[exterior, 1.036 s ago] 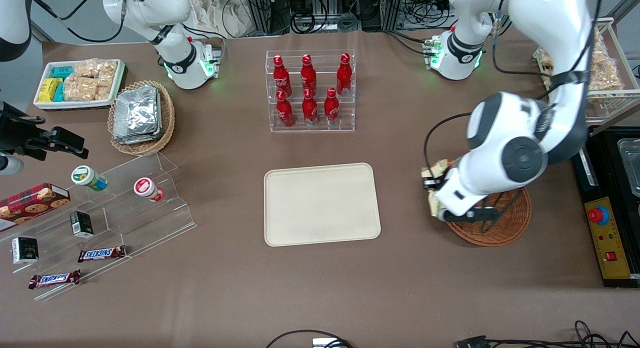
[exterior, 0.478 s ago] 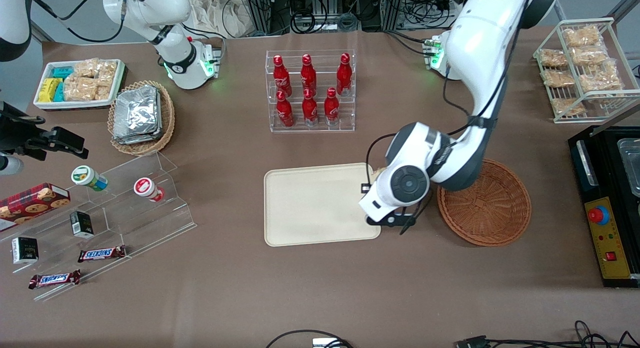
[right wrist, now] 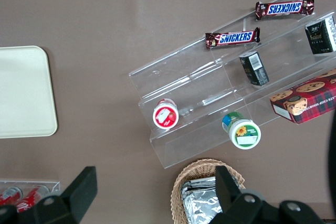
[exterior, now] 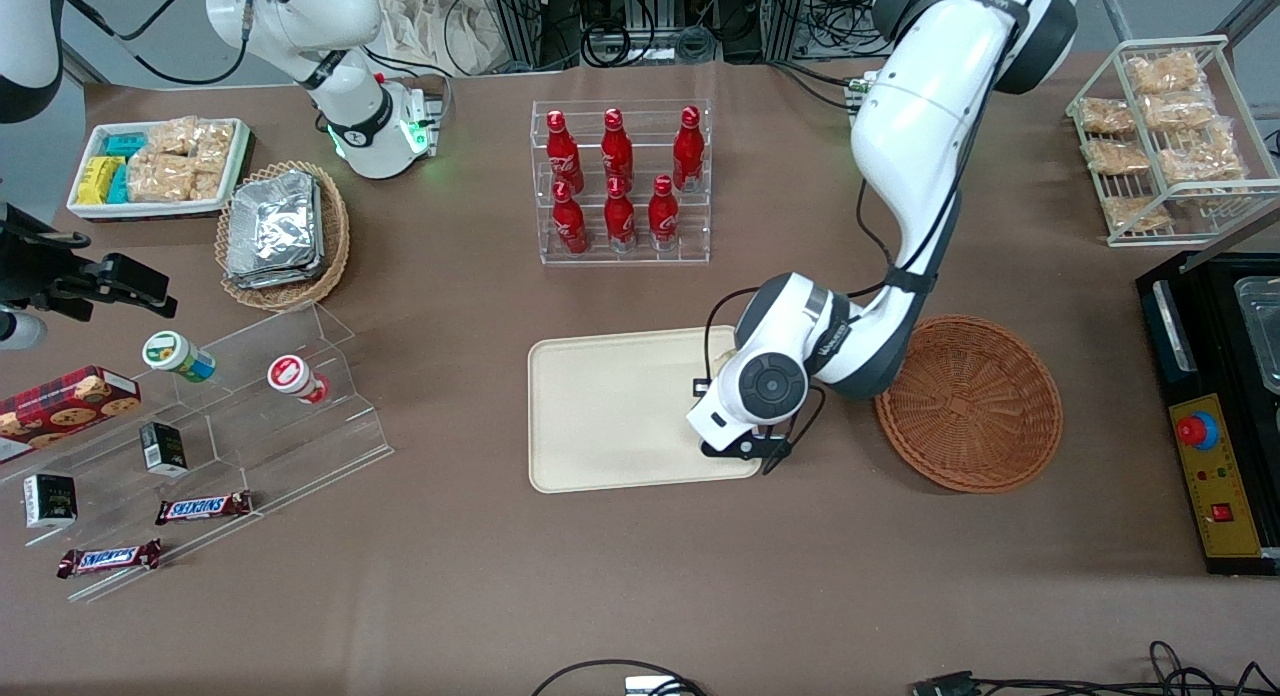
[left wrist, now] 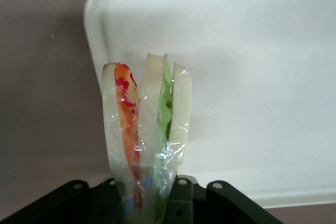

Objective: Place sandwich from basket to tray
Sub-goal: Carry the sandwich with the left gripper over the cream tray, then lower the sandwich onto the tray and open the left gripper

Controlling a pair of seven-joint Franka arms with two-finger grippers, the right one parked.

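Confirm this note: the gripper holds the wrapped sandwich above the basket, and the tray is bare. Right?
Not quite. The gripper holds the sandwich above the tray, not the basket, which it has left; the left wrist view shows this. The tray is bare.

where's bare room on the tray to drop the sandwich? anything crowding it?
The tray is bare across its whole surface. The gripper holds the sandwich above the tray's edge nearest the basket, itself empty. Open table lies between the tray and the bottle rack, and nearer the front camera. The crowded part is the acrylic snack steps toward the parked arm's end.
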